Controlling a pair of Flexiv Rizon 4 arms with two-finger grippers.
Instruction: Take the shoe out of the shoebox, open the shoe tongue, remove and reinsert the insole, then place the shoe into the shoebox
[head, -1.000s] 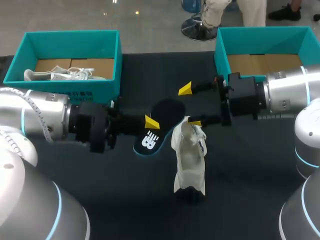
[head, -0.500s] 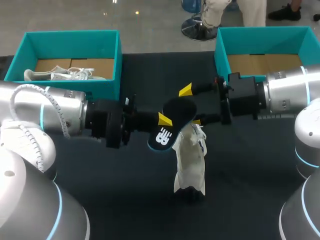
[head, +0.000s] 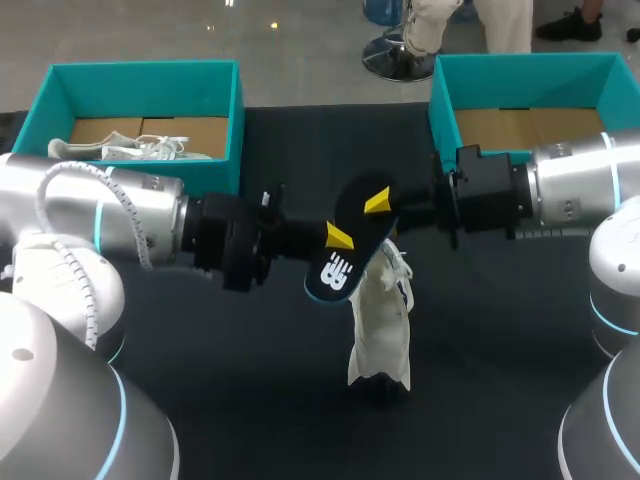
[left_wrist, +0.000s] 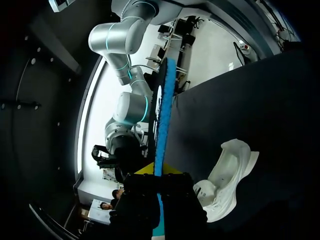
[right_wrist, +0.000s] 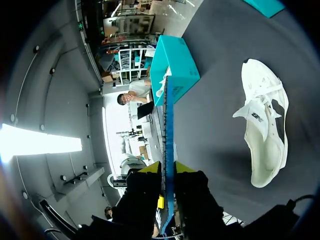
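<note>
Left gripper (left_wrist: 159, 172), right gripper (right_wrist: 167, 169) both clamped on insole (head: 345, 262), midair; shoe (head: 380, 320) just below, long axis fore-aft, opening seemingly upward.

Robot lab, test bench, no doubt. Two silver industrial arms in play: left arm (head: 100, 225), right arm (head: 575, 180), blue light rings at joints, cable looped along left one. Dark-topped table (head: 500, 340). Teal props at far corners: left shoebox (head: 140, 80), right shoebox (head: 530, 80). White shoe (head: 382, 320) on table, insole (head: 338, 270) held between both arms: staged handling trial.
</note>
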